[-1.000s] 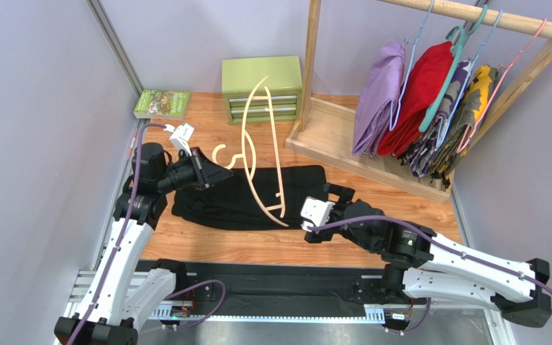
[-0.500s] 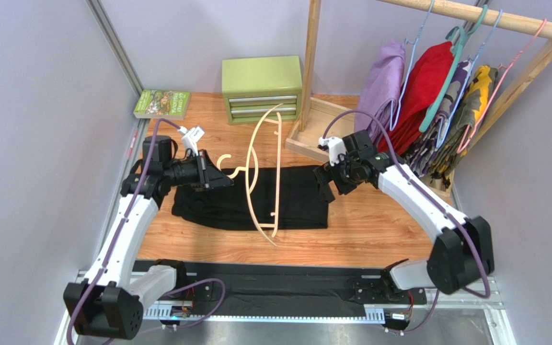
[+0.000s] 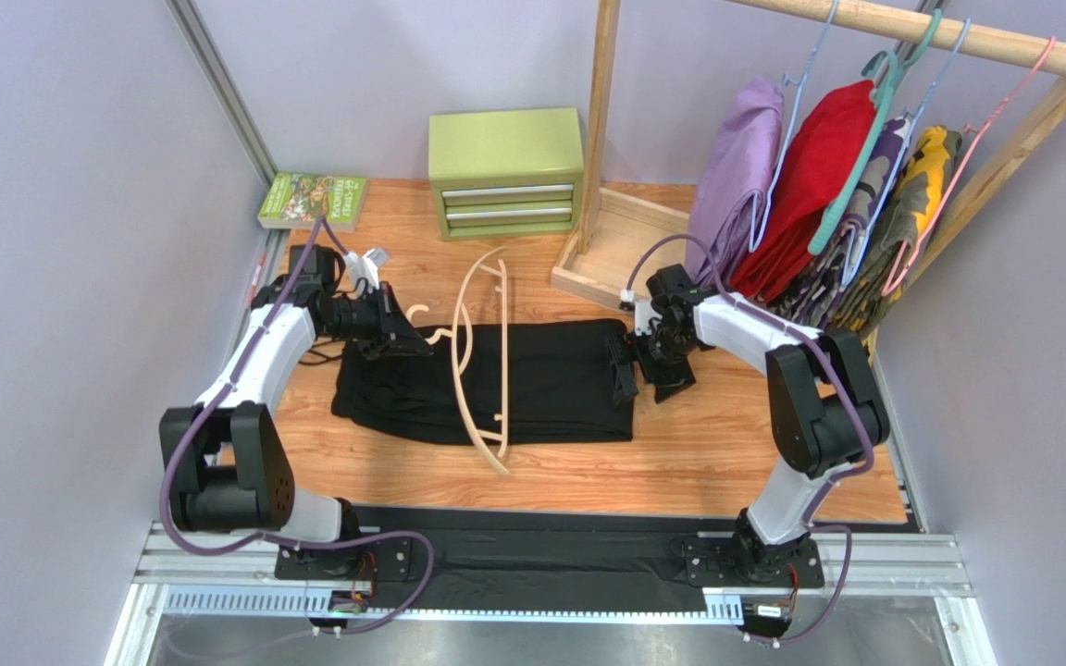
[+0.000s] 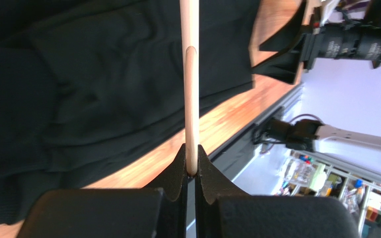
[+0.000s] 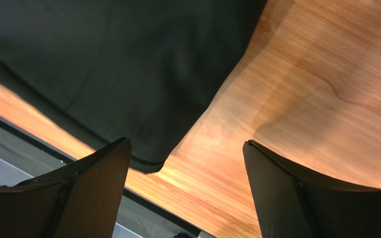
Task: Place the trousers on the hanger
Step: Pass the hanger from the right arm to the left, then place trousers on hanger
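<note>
The black trousers lie flat and folded on the wooden table. The pale wooden hanger stands tilted over them, its far end low near the front edge of the cloth. My left gripper is shut on the hanger near its hook; the left wrist view shows the pale wood pinched between the fingers. My right gripper is open and empty, low over the right edge of the trousers, with the cloth's corner between its fingers.
A green drawer box and a book sit at the back. A wooden clothes rack with purple, red and patterned garments on thin hangers stands at the back right. Grey walls close both sides.
My left gripper has lowered the hanger closer to the trousers. My right gripper turned above the trousers' right edge and dropped low there.
</note>
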### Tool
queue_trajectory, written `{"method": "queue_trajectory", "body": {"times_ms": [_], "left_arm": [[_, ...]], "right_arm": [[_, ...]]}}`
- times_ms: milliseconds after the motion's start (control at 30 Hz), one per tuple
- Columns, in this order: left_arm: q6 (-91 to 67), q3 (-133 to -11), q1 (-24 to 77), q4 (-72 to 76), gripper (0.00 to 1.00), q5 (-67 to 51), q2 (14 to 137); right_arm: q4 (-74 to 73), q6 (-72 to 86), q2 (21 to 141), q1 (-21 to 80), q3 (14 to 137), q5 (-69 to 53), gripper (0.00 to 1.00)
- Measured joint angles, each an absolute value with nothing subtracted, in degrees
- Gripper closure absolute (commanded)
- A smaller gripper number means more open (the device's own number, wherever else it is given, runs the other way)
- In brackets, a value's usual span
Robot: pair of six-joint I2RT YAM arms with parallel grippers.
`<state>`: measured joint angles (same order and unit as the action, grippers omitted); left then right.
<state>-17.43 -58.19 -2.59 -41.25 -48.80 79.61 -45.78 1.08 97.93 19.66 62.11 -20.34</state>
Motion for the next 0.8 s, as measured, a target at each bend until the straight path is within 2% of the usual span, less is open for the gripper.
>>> {"method": "queue_trajectory", "body": {"times_ms": [167, 333, 367, 400, 500, 800], "left_arm": [[-11.92, -59.44, -2.72, -43.86, 1.0, -44.36, 84.88], [-10.02, -59.44, -2.72, -44.27, 1.0, -41.58, 85.52], [-9.93, -59.42, -2.72, -44.27, 1.0, -41.39, 85.52], [-9.91, -59.42, -2.72, -44.25, 1.0, -41.39, 85.52], [-9.91, -59.33, -2.72, -44.1, 1.0, -41.43, 85.06], [-9.23, -58.92, -2.72, -47.0, 1.0, -39.11, 75.77]], "right_arm": [[-44.6, 3.36, 101.49, 19.42, 63.13, -22.26, 0.23], [-42.11, 6.13, 103.63, 19.42, 63.81, -26.94, 0.41], [-41.47, 6.59, 104.01, 19.42, 63.81, -27.86, 0.47], [-40.8, 7.03, 104.42, 19.4, 63.81, -28.69, 0.64], [-37.93, 7.79, 105.54, 19.42, 63.13, -30.15, 1.0], [-35.86, 8.78, 102.0, 18.59, 59.9, -30.35, 1.0]]}}
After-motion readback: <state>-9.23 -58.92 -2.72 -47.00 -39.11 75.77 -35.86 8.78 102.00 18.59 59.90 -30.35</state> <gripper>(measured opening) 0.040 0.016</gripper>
